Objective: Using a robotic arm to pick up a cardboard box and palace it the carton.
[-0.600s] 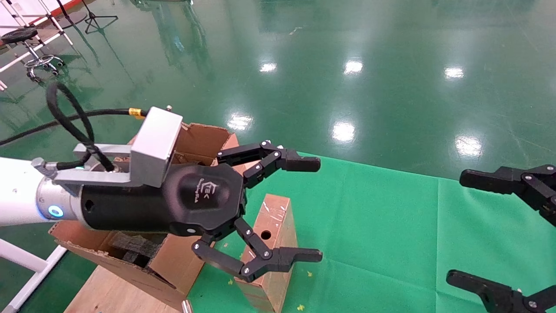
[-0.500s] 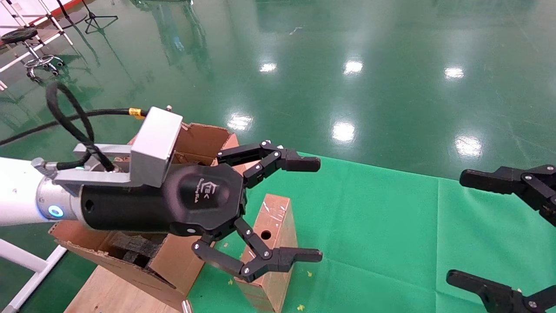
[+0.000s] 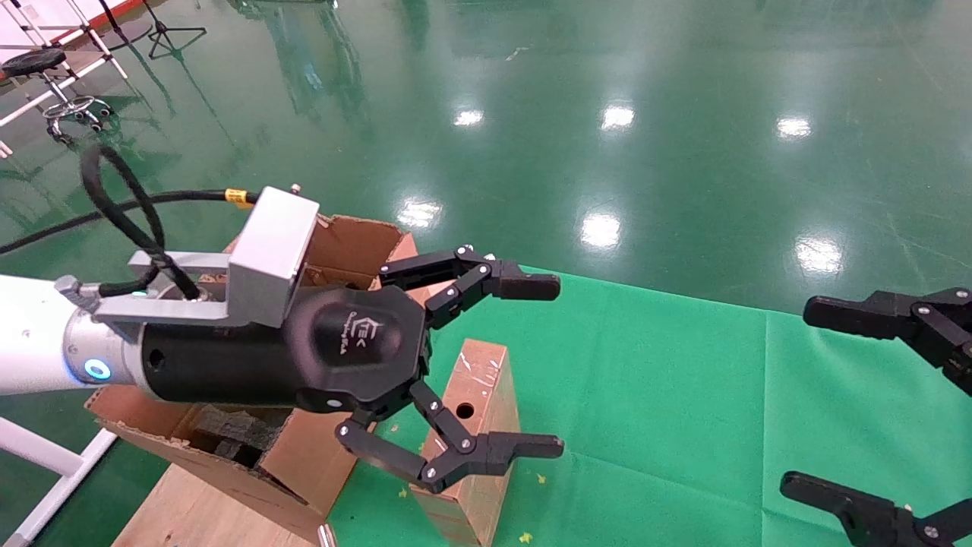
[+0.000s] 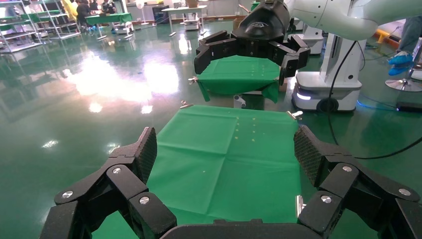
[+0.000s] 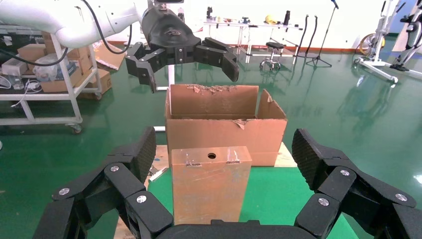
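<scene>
The only marking is a small white logo with a line of lettering beneath it, printed on the black body of the left gripper at centre left of the head view. The letters are too small to read. No box or carton shows any legible print.

White tubular robotic arm, blue-lit silver wrist, black logoed end effector, looping black cable.
</scene>
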`<control>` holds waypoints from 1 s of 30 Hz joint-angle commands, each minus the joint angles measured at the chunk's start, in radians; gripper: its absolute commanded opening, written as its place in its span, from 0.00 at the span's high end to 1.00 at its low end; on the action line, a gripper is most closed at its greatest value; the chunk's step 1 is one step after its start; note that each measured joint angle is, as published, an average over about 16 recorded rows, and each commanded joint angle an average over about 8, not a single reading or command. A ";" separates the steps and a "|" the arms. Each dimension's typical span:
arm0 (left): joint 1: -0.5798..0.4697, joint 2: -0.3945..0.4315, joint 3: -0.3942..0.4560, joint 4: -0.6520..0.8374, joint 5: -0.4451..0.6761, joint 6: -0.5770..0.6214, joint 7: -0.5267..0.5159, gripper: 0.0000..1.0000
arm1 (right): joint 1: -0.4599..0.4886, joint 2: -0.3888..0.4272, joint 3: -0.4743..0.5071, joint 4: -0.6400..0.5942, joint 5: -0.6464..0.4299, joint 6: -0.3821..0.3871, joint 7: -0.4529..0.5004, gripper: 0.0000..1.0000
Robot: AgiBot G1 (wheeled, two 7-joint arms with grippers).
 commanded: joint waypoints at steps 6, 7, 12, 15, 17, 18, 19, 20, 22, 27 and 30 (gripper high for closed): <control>-0.044 -0.033 0.037 -0.029 0.107 -0.007 -0.043 0.00 | 0.000 0.000 0.000 0.000 0.000 0.000 0.000 1.00; -0.060 -0.039 0.047 -0.036 0.138 -0.006 -0.055 0.00 | 0.000 0.000 0.000 0.000 0.000 0.000 0.000 1.00; -0.158 -0.046 0.099 -0.050 0.284 0.007 -0.098 0.00 | 0.000 0.000 0.000 0.000 0.000 0.000 0.000 1.00; -0.209 -0.036 0.119 -0.053 0.335 0.019 -0.105 0.00 | 0.000 0.000 0.000 0.000 0.000 0.000 0.000 1.00; -0.225 -0.031 0.125 -0.052 0.347 0.023 -0.106 0.00 | 0.000 0.000 0.000 0.000 0.000 0.000 0.000 1.00; -0.230 -0.030 0.126 -0.052 0.350 0.024 -0.105 0.00 | 0.000 0.000 0.000 0.000 0.000 0.000 0.000 1.00; -0.236 -0.028 0.129 -0.051 0.354 0.026 -0.104 0.00 | 0.000 0.000 0.000 0.000 0.000 0.000 0.000 1.00; -0.243 -0.026 0.131 -0.049 0.359 0.027 -0.104 0.00 | 0.000 0.000 0.000 0.000 0.000 0.000 0.000 1.00; -0.248 -0.026 0.135 -0.046 0.369 0.027 -0.109 0.00 | 0.000 0.000 0.000 0.000 0.000 0.000 0.000 1.00; -0.287 -0.016 0.171 -0.048 0.448 0.019 -0.182 0.00 | 0.000 0.000 0.000 -0.001 0.000 0.000 0.000 1.00; -0.342 0.010 0.220 -0.054 0.551 0.022 -0.279 0.00 | 0.000 0.000 0.000 -0.001 0.000 0.000 0.000 1.00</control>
